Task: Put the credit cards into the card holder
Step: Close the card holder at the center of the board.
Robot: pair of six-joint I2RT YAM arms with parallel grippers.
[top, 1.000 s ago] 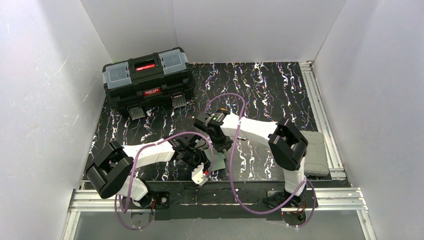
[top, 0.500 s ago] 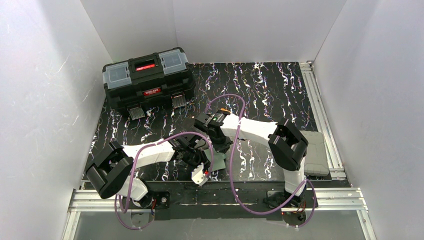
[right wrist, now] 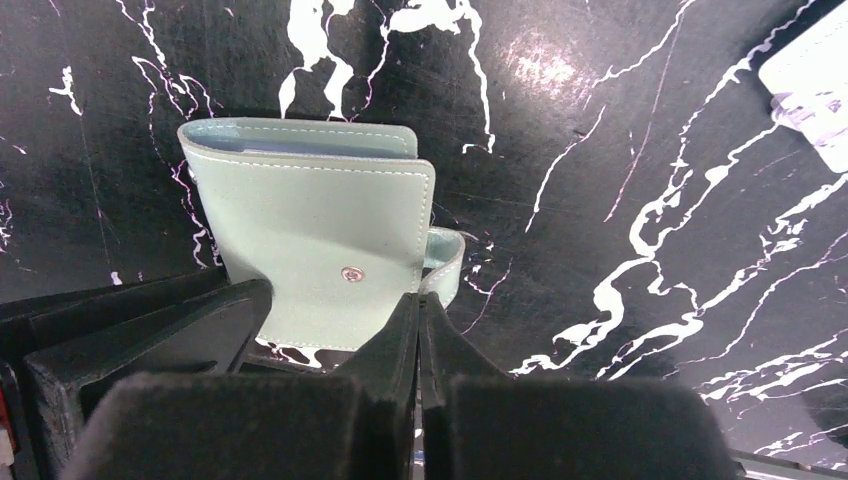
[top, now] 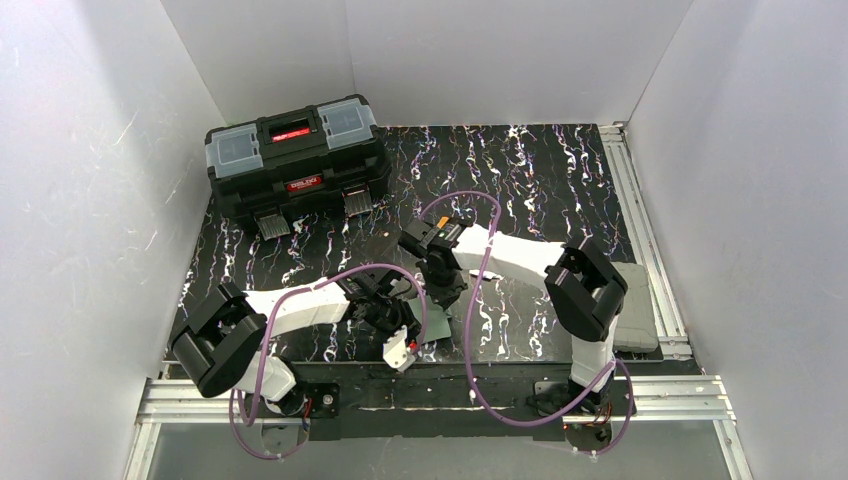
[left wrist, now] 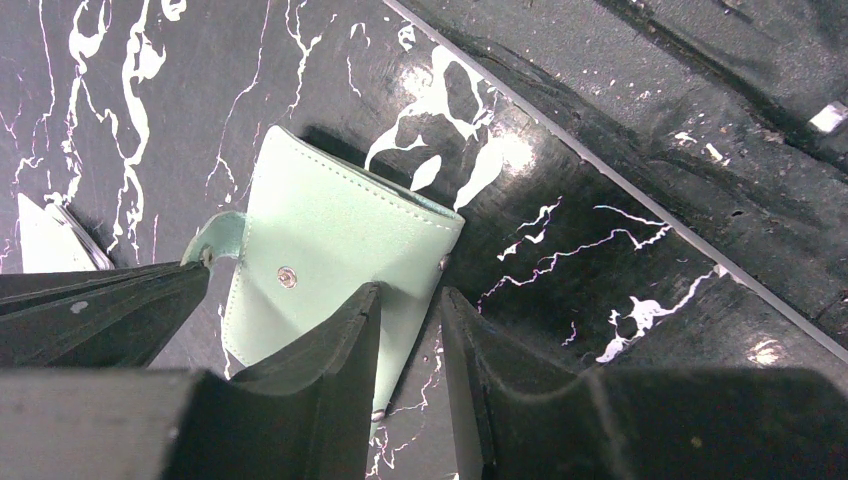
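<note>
The card holder (right wrist: 310, 230) is a mint-green wallet lying closed on the black marbled table, its snap tab (right wrist: 447, 255) undone and curling up. My right gripper (right wrist: 420, 300) is shut, and the tab's end meets its fingertips. In the left wrist view the card holder (left wrist: 330, 250) lies under my left gripper (left wrist: 410, 300). That gripper's jaws stand a little apart, one finger over the wallet's corner, the other on bare table beside its edge. One white credit card (right wrist: 812, 80) with faint marks lies past the tab, and its corner (left wrist: 45, 240) also shows in the left wrist view.
A big black toolbox (top: 297, 165) stands at the back left. A grey pad (top: 632, 305) lies by the right arm's base, along the aluminium rail (top: 640, 210). White walls close in three sides. Both arms meet near the table's front middle.
The right gripper has closed from slightly apart to shut, and its wrist has shifted a little to the right. The left arm has not moved.
</note>
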